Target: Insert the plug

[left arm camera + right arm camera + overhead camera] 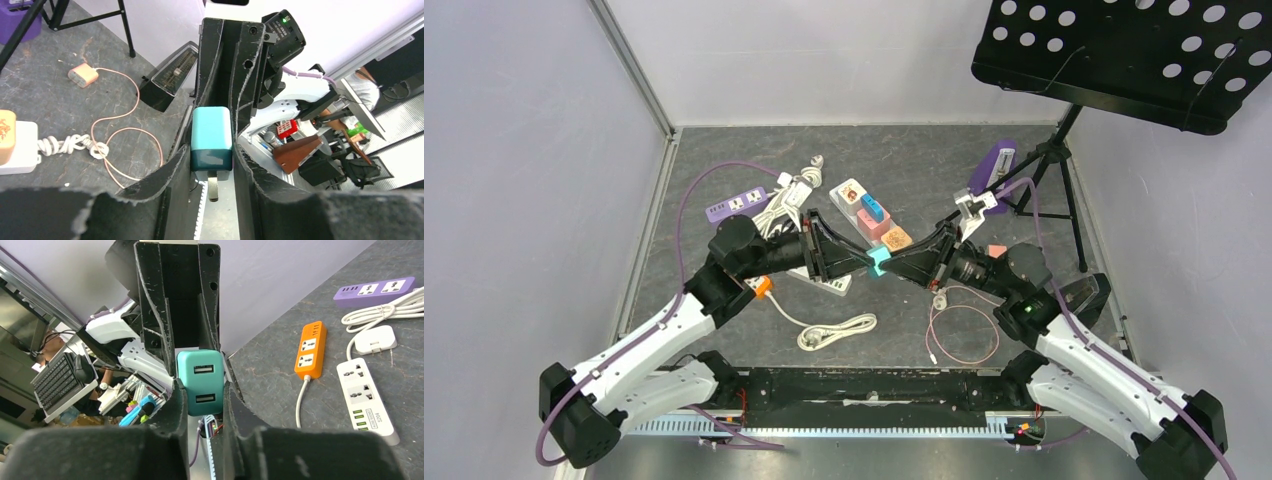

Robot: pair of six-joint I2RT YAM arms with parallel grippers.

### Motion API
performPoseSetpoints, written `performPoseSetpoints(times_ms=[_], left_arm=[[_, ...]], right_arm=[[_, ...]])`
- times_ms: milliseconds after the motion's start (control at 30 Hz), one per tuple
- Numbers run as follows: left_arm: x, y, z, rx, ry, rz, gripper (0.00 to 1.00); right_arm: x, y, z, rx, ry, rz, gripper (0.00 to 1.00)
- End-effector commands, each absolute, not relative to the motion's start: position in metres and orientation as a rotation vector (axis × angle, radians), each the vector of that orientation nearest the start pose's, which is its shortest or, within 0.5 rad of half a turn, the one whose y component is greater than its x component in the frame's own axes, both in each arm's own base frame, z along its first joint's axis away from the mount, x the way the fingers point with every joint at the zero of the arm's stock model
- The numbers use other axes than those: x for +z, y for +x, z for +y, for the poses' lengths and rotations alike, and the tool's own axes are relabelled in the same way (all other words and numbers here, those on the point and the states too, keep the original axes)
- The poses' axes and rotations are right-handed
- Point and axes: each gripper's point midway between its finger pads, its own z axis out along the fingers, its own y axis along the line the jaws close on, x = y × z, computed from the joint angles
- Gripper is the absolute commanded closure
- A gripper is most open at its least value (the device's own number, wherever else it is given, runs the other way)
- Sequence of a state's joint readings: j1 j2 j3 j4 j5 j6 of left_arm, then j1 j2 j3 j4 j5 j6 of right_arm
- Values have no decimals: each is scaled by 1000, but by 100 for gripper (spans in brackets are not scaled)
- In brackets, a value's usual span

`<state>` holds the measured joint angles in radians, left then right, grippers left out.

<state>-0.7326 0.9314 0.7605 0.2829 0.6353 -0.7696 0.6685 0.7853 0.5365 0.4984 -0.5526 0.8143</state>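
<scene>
Teal cube-shaped USB charger plug [879,261] hanging mid-air above table centre, both pincers clamping it: left gripper [212,167] pinching pronged end, right gripper [200,405] pinching USB-port end. Likely handing over, leaving prongs pointing outward from right for pushing into white plastic power strip [365,400]

Walls: plain pale lilac-white panels [524,150] around me on three sides | surface: my dark grey mottled tabletop [904,160] | furniture: black perforated metal music stand [1124,60], far right | light: even, soft
</scene>
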Motion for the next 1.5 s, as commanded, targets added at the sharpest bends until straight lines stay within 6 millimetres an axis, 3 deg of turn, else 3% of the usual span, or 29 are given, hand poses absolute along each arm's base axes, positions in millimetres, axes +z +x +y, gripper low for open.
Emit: performPoseSetpoints(times_ms=[0,100,133,267,333,400,600,900,1167,1333,1467], left_arm=[[363,154,-299,-1564,549,1561,48],[352,179,-285,-1361,444,1654,37],[339,194,-273,-1235,370,1729,35],[301,241,-199,-681,70,1917,34],[289,248,-167,-476,4,1947,34],[284,249,-146,-363,-27,1951,34],[288,242,-103,-220,-135,1871,34],[292,231,-77,-180,-149,1780,35],[284,228,-71,-151,-134,1775,35],[284,227,-70,-148,-134,1774,35],[282,227,-70,-152,-133,1775,35]], right_arm=[[337,165,276,1556,-416,1455,100],[334,172,277,1490,-435,1477,100],[332,177,277,1453,-442,1488,100],[311,197,282,1274,-512,1564,100],[295,208,290,1174,-571,1597,100],[274,217,301,1067,-656,1644,100],[210,251,340,754,-900,1746,100],[165,279,411,619,-1143,1733,100],[136,305,457,557,-1195,1729,100],[114,316,464,465,-1222,1766,100],[108,315,460,442,-1248,1783,100]])
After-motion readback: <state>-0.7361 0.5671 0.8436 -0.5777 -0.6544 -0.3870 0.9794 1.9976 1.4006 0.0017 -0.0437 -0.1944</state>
